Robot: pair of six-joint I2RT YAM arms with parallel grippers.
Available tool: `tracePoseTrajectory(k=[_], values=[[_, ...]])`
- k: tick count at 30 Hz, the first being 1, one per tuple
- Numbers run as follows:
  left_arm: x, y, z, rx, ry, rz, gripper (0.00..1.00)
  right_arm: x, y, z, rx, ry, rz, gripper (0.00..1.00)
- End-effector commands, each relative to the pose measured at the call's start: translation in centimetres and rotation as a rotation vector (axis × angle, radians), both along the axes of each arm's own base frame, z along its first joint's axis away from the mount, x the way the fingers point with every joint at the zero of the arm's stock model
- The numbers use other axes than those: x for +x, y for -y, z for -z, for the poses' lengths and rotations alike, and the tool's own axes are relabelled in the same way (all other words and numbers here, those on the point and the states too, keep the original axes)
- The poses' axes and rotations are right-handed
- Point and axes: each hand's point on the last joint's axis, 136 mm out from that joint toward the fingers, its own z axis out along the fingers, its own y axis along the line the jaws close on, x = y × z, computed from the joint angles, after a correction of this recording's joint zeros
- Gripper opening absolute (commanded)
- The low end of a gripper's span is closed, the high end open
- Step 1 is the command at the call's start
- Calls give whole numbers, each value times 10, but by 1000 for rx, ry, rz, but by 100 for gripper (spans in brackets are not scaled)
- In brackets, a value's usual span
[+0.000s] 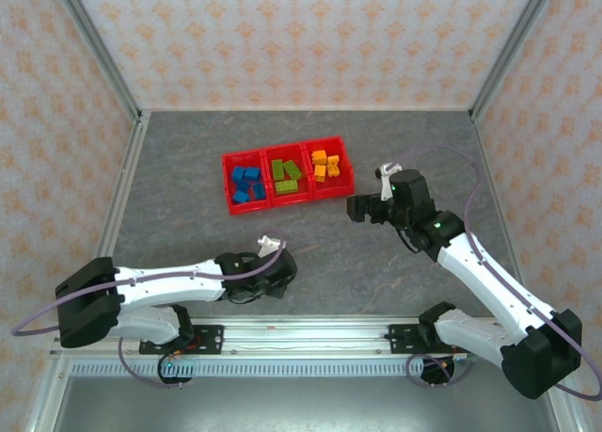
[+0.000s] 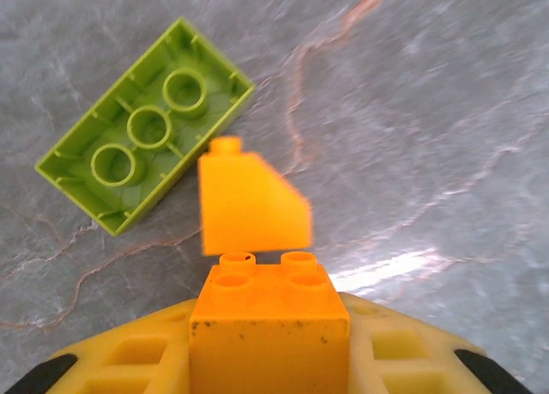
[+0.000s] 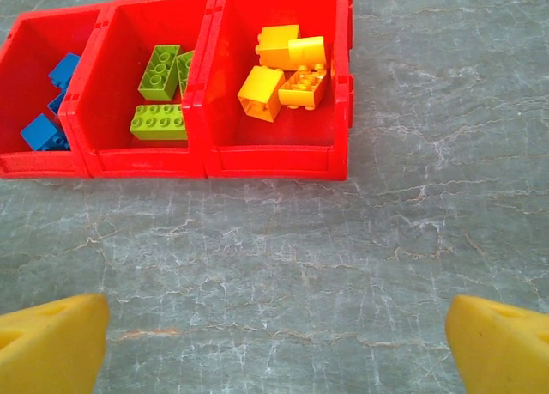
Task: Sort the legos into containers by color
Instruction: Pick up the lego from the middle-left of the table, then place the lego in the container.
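Left claw [image 1: 267,264]: positioned low over the near part of the grey stone-patterned table [image 1: 188,197], a short way ahead of the arm bases. Its yellow fingers [image 2: 129,360] are closed on a small orange square plastic brick [image 2: 270,321], which sits squarely between them with its four studs showing at the far side. Directly beyond the held brick lies an orange sloped plastic brick [image 2: 249,205] with a single stud at its far end. Whether the two touch cannot be determined. Just beside the sloped brick, to its left and slightly farther out, a lime green long plastic brick [image 2: 146,124] lies upside down on the table, with its hollow underside and three round tubes exposed. Right claw [image 1: 360,208]: held above the table farther out on the right side, facing the tray. Its yellow fingertips [image 3: 51,342] stand wide apart with nothing between them. Farthest out: a bright red plastic tray of three joined open-topped bins [image 3: 146,162] rests on the table near its middle, well apart from the left claw. The left bin holds blue bricks [image 3: 43,132], the middle bin holds lime green bricks [image 3: 159,121], and the right bin holds orange-yellow bricks [image 3: 266,92]. Each bin holds one colour.
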Motion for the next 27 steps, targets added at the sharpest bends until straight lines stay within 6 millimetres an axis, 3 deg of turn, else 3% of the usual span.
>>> tracePoseTrajectory(k=[1, 5, 12, 15, 22, 27], values=[[8, -1, -41, -2, 104, -29, 30, 4, 9, -13, -8, 58, 44, 100], [22, -2, -99, -80, 239, -89, 25, 7, 15, -21, -14, 84, 78, 100], [57, -7, -218, -252, 553, -206, 22, 4, 30, -50, 13, 188, 150, 100], [83, 2, -251, -244, 635, -219, 22, 2, 39, -64, 29, 237, 193, 99], [177, 29, -277, -207, 660, -200, 24, -8, 59, -89, 89, 333, 287, 100], [245, 51, -261, -148, 586, -182, 24, -19, 66, -90, 111, 359, 301, 100]])
